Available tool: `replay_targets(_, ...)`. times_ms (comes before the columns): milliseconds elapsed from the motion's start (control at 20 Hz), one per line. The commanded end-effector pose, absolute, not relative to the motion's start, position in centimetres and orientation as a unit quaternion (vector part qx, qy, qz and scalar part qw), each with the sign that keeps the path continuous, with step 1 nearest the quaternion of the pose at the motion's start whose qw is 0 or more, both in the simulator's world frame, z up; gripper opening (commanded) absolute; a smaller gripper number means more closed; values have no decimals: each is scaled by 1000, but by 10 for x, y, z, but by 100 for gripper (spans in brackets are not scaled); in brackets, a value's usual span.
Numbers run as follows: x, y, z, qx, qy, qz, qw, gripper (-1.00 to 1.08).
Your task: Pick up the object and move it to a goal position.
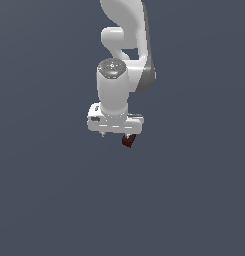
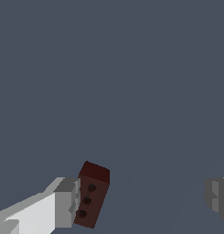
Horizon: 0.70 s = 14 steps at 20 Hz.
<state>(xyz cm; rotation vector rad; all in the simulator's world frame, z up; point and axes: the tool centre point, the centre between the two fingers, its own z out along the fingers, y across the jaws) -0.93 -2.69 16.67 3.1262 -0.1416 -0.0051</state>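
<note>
The object (image 2: 91,197) is a small dark red-brown block with three round holes along one side. In the wrist view it stands tilted right against one grey finger (image 2: 65,203), while the other finger (image 2: 217,197) is far off across a wide gap. The gripper (image 2: 141,201) is open and nothing is pinched between its fingers. In the exterior view the white gripper (image 1: 116,134) points downward from the white arm, and the object (image 1: 128,140) shows just under the hand on the exterior view's right side. I cannot tell whether the block rests on the surface.
A plain dark grey-blue surface (image 1: 54,200) fills both views. The white arm (image 1: 121,45) rises behind the hand toward the top of the exterior view. No other objects or marks show.
</note>
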Motion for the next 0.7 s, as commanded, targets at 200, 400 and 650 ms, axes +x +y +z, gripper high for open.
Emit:
replay_targets(200, -20, -14, 150, 997, -72, -1, 4, 100)
replay_targets(400, -32, -2, 134, 995, -100, -1, 3, 100)
replay_targets(650, -53, 15, 110, 989, -145, -1, 1, 100)
